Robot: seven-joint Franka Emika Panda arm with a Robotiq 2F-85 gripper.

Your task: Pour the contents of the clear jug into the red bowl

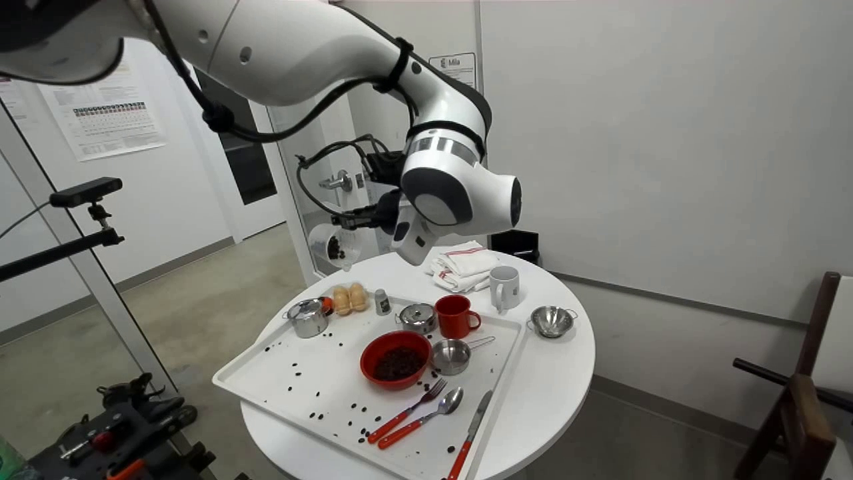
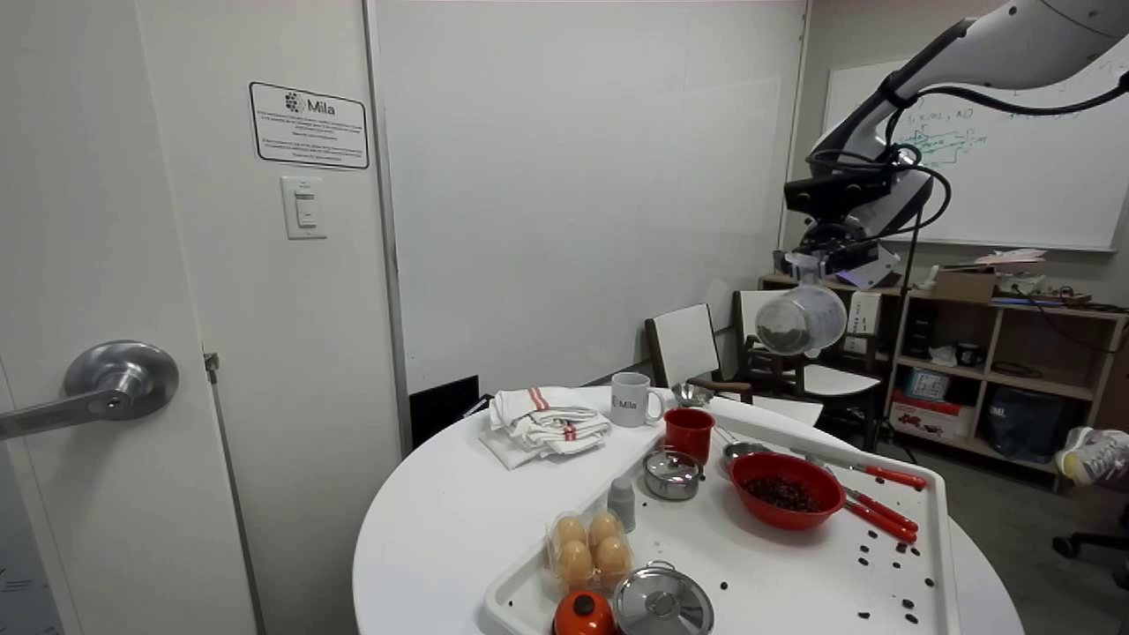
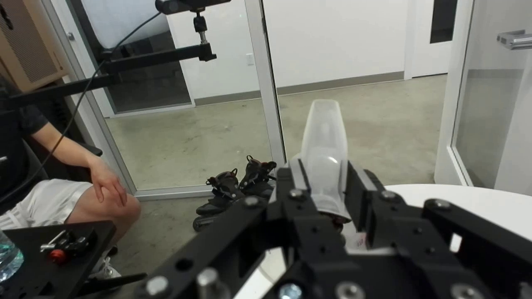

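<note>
My gripper (image 1: 344, 220) is shut on the handle of the clear jug (image 1: 321, 241), high above the table's far left part in that exterior view. The jug is tilted onto its side, with some dark beans inside. In an exterior view the jug (image 2: 816, 319) hangs below my gripper (image 2: 820, 257). In the wrist view the pale handle of the jug (image 3: 325, 133) stands between the fingers of my gripper (image 3: 325, 176); the jug's body is mostly hidden. The red bowl (image 1: 394, 383) sits on the tray with dark beans in it, and also shows in an exterior view (image 2: 788, 517).
The white tray (image 1: 266, 387) on the round table (image 1: 556, 373) holds a red cup (image 1: 454, 317), metal pots (image 1: 308, 319), a small pan (image 1: 451, 357), eggs (image 1: 350, 299), a shaker (image 1: 382, 303), cutlery (image 1: 408, 427) and scattered beans. A mug (image 1: 504, 288) and towels (image 1: 463, 267) lie beyond.
</note>
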